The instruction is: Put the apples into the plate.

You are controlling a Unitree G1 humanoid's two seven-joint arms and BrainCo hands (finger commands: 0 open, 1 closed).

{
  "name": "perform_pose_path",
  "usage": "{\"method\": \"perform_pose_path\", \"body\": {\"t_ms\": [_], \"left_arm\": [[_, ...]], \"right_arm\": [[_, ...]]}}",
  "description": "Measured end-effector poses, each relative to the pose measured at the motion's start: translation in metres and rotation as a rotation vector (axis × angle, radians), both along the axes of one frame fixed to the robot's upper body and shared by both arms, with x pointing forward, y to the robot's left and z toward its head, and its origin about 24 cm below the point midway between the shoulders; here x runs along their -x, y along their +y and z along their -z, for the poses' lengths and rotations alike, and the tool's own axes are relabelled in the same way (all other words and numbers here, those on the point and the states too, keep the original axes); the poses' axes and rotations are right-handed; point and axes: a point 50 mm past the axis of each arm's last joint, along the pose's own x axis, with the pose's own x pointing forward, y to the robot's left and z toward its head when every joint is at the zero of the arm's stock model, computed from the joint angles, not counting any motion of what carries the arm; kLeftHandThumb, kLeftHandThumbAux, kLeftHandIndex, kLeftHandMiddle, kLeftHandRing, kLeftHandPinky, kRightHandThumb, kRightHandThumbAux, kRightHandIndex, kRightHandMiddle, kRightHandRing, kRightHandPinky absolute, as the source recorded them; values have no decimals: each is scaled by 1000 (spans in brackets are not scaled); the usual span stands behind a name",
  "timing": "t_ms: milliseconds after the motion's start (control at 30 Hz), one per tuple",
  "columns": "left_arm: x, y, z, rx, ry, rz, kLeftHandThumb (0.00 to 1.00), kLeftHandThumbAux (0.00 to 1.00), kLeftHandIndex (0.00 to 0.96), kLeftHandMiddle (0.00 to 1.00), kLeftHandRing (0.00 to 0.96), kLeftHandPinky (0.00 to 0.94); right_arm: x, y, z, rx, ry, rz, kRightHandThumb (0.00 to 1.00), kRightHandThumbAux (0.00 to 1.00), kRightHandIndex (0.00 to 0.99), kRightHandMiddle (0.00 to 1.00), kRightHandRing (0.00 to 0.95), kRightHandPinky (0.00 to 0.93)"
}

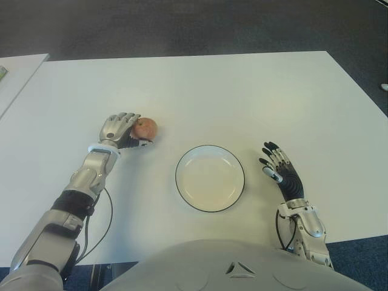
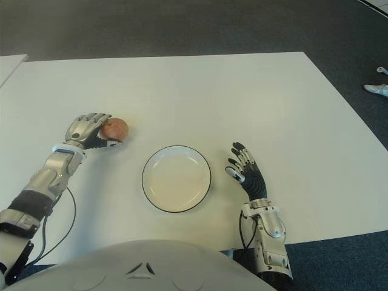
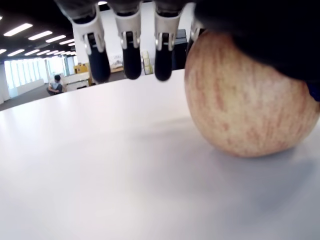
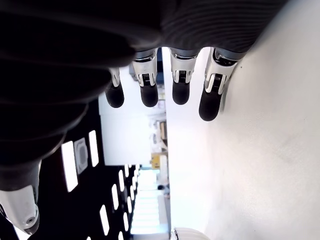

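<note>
Curling over the round, streaked apple (image 1: 145,128) at frame left, left hand (image 1: 119,129) cups it, fingers not closed; right hand (image 1: 280,169) open, fingers spread, right of white round plate (image 1: 210,177); smooth white bench (image 1: 242,97).

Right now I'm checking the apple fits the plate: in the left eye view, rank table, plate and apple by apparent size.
1. Table, largest by far.
2. Plate, clearly smaller.
3. Apple, smallest, beside the left robot hand.
No two look alike.

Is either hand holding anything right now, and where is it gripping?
Neither clearly. The left hand is against the apple's side; it sits on the table, grip not closed. The right hand is empty.
</note>
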Motion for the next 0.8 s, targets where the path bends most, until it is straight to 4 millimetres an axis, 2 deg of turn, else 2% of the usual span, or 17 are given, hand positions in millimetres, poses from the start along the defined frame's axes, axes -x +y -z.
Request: {"method": "perform_pose_path", "body": {"t_ms": [100,233,600,800], "left_arm": [[-3,2,2,-17,-29,4,696,665,422,648,634,617],[-2,3,7,-29,-93,26,726,687,439,725,717,705],[13,-1,9,122,-191,93,737,696,442,813,795,807],[17,-5,10,207,-182,96,736,696,442,830,816,813]], "right_arm": [[1,-1,0,-1,-3,2,188,588,83,89,50,62],[2,-2,0,-5,-6,7,197,586,90,93,51,64],[3,-4,-1,-10,-5,16,181,590,92,96,56,73],[3,-5,-1,-12,-6,18,183,597,96,97,55,62]]}}
